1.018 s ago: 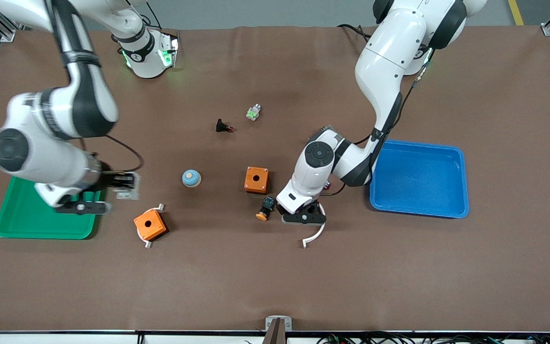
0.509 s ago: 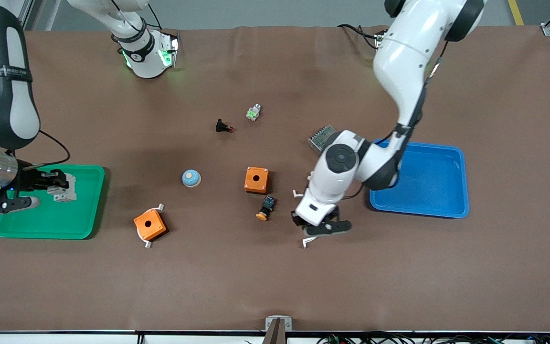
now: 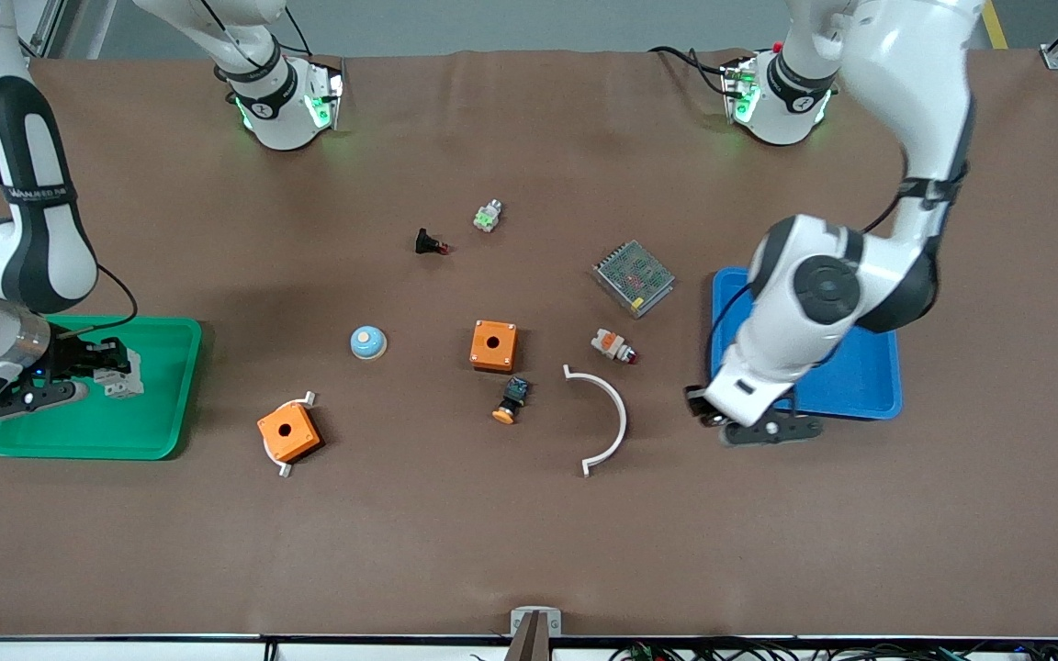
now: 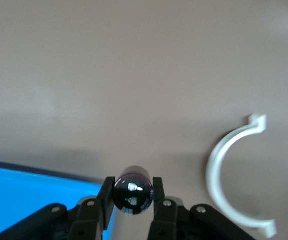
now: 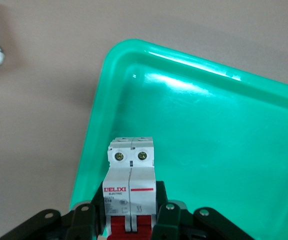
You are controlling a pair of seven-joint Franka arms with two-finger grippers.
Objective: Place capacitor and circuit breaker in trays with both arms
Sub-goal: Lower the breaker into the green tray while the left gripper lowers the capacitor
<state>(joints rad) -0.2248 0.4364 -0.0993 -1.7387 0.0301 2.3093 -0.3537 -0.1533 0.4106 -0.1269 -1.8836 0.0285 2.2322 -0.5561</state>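
Observation:
My left gripper is shut on the capacitor, a tiny black cylinder with a silvery end. It hangs over the brown table beside the corner of the blue tray; that tray also shows in the left wrist view. My right gripper is shut on the circuit breaker, a white-grey block with red levers. It holds the breaker over the green tray, just inside the tray's rim.
On the table lie a white curved clip, a black push-button with orange cap, two orange boxes, a white-orange part with red tip, a metal mesh box, a blue dome, a small black part and a green-white part.
My left gripper has moved with the capacitor from beside the white clip toward the blue tray. My right gripper has carried the circuit breaker from the green tray's edge to over its inside.

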